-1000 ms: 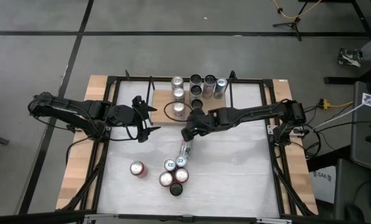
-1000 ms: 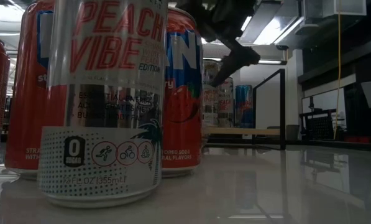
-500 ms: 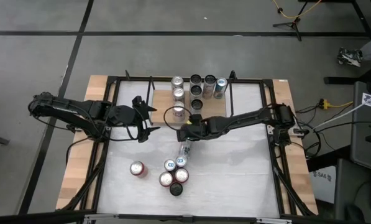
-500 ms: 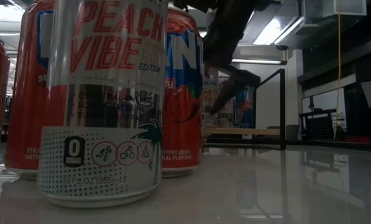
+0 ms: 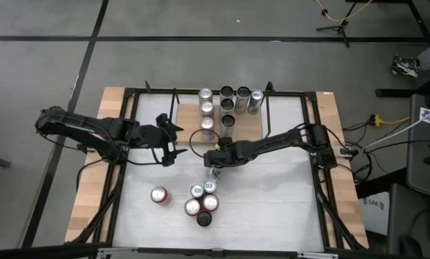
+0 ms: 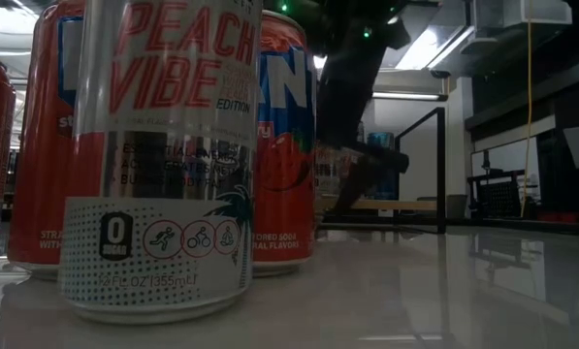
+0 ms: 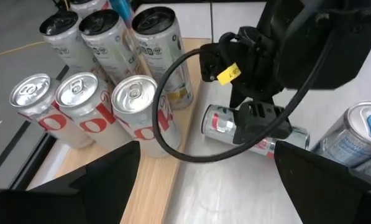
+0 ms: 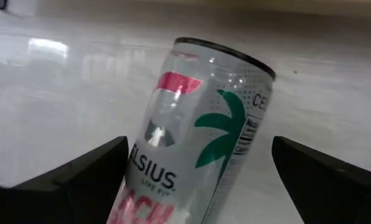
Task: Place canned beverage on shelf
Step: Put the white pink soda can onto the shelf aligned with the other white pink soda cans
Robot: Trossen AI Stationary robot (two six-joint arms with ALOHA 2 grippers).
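A silver canned beverage with a green palm print [image 8: 197, 137] lies on its side on the white tabletop [image 5: 213, 175], just in front of the shelf [image 5: 252, 126]. The shelf is a small light-wood board bearing several upright cans [image 5: 225, 106]. My right gripper [image 5: 213, 162] hangs low over the lying can, pointing steeply down. It is open, with one finger on each side of the can's body [image 7: 219, 121]. My left gripper [image 5: 170, 144] is open and holds nothing, raised above the table to the shelf's left.
Five upright cans [image 5: 202, 205] cluster near the table's front, one of them large in the low view [image 6: 163, 155]. A red can [image 5: 158, 195] stands alone to their left. Black frame rails [image 5: 312, 155] run along the table's sides. Bare tabletop [image 5: 272, 194] lies at the right.
My right gripper has come down over the lying can, shifting a little toward the table's left and near edges, and its wrist has rolled. It has stayed open. The can has not moved.
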